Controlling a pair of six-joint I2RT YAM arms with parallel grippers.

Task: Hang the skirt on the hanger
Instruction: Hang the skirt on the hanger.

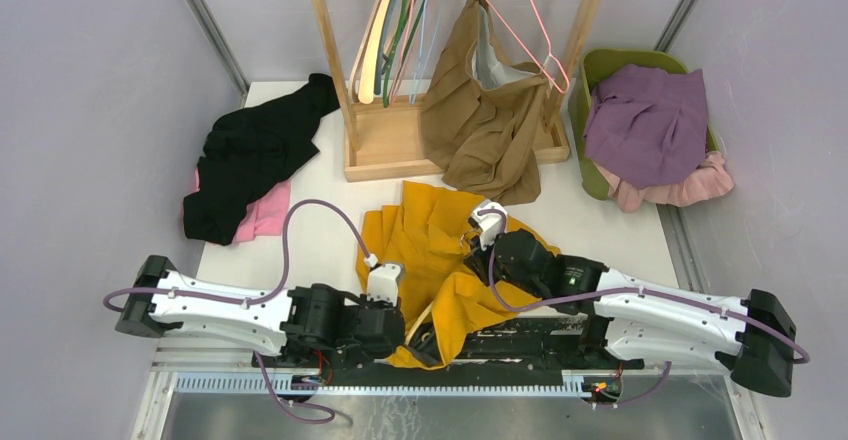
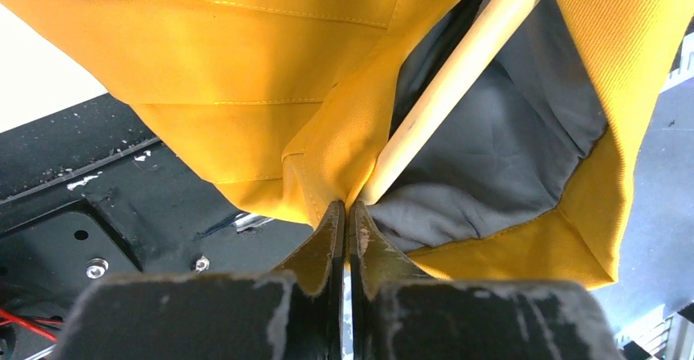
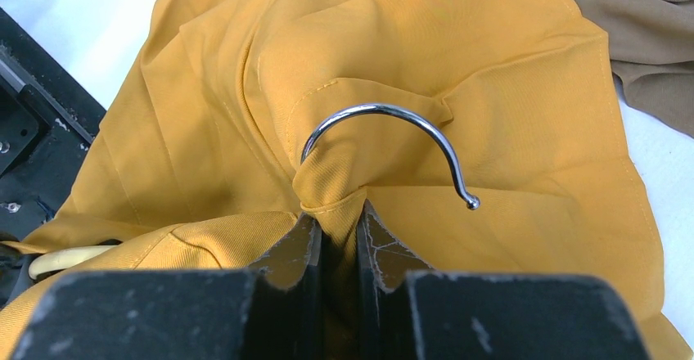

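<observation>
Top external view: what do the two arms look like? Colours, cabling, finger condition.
Left arm and right arm: white shell links, black joint housings and bases. A purple cable runs along each, looping free near the wrist. Left end effector and right end effector have black wedge-shaped fingers, scuffed pale at the edges. No markings legible.

No word, label, brand mark or number can be read in any view, whether on the skirt, the hanger or the desk.
</observation>
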